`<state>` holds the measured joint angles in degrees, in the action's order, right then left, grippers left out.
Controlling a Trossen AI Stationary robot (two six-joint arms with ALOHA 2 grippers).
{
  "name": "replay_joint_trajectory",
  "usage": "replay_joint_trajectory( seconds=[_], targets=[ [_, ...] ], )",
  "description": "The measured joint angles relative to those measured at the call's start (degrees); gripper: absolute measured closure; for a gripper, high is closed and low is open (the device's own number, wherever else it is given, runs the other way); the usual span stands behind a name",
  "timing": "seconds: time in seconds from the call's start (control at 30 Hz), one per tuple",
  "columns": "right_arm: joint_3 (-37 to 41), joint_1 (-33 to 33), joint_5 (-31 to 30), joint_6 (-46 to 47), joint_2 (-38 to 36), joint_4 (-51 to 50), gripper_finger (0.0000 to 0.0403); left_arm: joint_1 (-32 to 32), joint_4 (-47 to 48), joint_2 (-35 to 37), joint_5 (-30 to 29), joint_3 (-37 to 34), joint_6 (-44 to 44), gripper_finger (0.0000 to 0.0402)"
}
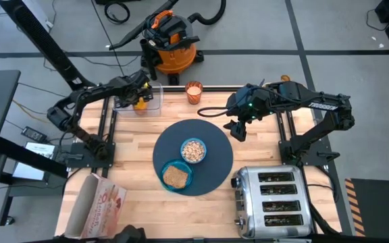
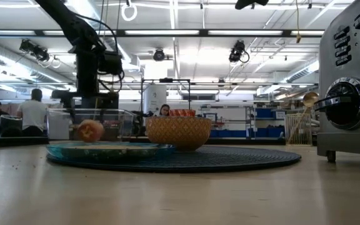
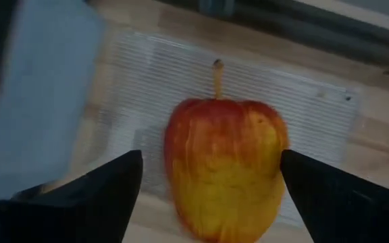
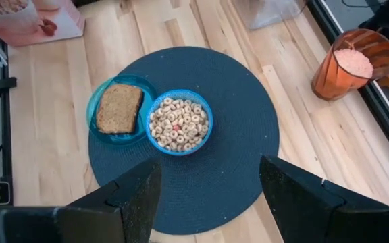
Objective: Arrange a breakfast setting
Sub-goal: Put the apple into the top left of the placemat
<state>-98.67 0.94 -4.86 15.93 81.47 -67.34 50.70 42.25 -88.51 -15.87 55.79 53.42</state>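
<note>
the left claw (image 3: 208,185) reaches down at the table's (image 1: 127,155) far left edge, fingers spread either side of the apple (image 3: 225,169). the right claw (image 1: 237,128) hovers spread beside the mat (image 1: 211,169).

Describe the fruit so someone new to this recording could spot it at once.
Start at the round dark mat mid-table, then go to the table's far left corner, where a clear tray sits. The fruit lies there between the left gripper's open fingers: red-orange fading to yellow, stemmed, the only fruit.

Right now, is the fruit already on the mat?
No: the fruit lies in the clear tray at the far edge, away from the mat.
</note>
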Motion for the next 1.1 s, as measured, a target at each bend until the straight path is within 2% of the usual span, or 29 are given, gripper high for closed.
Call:
replay_joint_trajectory(
  seconds=[0.3,0.57,0.83,0.97,1.1],
  targets=[
    [0.0,0.1,0.0,-0.3,0.0,2.2,0.0149,-0.1,-3.8,-6.2,-0.3,0.4,-0.7,0.0044],
    [0.0,0.4,0.0,0.6,0.0,2.5,0.0149,0.2,-4.7,-6.3,-0.7,0.2,-2.7,0.0044],
    [0.0,0.4,0.0,0.6,0.0,3.7,0.0149,0.2,-2.3,-2.5,-0.2,-0.3,-4.2,0.0044],
    [0.0,0.7,0.0,0.6,0.0,3.9,0.0149,0.3,-1.3,1.6,-1.7,-0.2,-4.6,0.0044],
    [0.0,1.1,0.0,0.6,0.0,3.9,0.0149,0.6,0.4,2.6,-2.2,-0.2,-5.2,0.0044]
  ],
)
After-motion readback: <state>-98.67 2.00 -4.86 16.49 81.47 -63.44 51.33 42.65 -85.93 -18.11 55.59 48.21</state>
